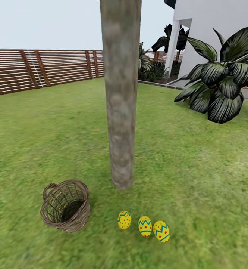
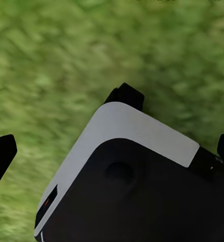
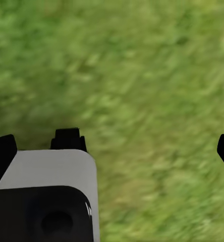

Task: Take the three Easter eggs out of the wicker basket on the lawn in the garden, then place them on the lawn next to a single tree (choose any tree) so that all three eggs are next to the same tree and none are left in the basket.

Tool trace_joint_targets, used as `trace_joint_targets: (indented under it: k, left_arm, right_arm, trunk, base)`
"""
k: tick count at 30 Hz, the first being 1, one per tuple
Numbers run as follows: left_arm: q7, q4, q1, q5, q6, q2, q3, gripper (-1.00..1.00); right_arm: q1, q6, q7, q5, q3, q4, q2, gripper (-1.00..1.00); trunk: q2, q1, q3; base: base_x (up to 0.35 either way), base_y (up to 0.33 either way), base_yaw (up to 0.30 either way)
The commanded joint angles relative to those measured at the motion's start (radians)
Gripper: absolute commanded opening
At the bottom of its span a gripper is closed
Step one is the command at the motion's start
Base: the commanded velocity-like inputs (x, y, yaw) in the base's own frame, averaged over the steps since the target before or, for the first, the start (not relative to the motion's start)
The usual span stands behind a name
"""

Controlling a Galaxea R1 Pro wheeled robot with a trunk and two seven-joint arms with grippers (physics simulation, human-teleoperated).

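Easter eggs (image 1: 144,225) on lawn (image 1: 198,179) beside tree (image 1: 121,112); wicker basket (image 1: 66,206) empty; both grippers released

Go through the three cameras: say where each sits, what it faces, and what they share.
Head view: on the robot's head, looking forward and down at the grey mottled tree trunk, brown woven wicker basket and three yellow zigzag-banded eggs.
Left wrist view: above grass, white-and-black robot body below.
Right wrist view: likewise.
Shared: the green lawn.
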Motion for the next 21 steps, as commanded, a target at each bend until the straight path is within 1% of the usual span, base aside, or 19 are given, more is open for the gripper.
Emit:
trace_joint_targets:
  k: [1, 6, 12, 21]
  left_arm:
    - [-0.002, 0.002, -0.001, 0.01, 0.003, 0.0, -0.008, 1.0]
    - [-0.002, 0.002, -0.001, 0.01, 0.003, 0.0, -0.008, 1.0]
    - [-0.002, 0.002, -0.001, 0.01, 0.003, 0.0, -0.008, 1.0]
    - [-0.002, 0.002, -0.001, 0.01, 0.003, 0.0, -0.008, 1.0]
  right_arm:
    - [0.0, -0.003, -0.002, -0.01, 0.008, 0.0, 0.0, 1.0]
    - [0.0, -0.003, -0.002, -0.008, 0.008, 0.0, -0.001, 1.0]
    - [0.0, -0.003, -0.003, -0.009, 0.008, 0.0, -0.002, 1.0]
    - [0.004, 0.0, -0.003, -0.015, 0.008, 0.008, -0.009, 1.0]
  trunk:
    - [0.0, 0.0, 0.0]
    - [0.0, 0.0, 0.004]
    - [0.0, 0.0, 0.004]
    - [0.0, 0.0, 0.004]
  base:
    - [0.0, 0.0, 0.148]
    - [0.0, 0.0, 0.079]
    - [0.0, 0.0, 0.006]
    - [0.0, 0.0, 0.0]
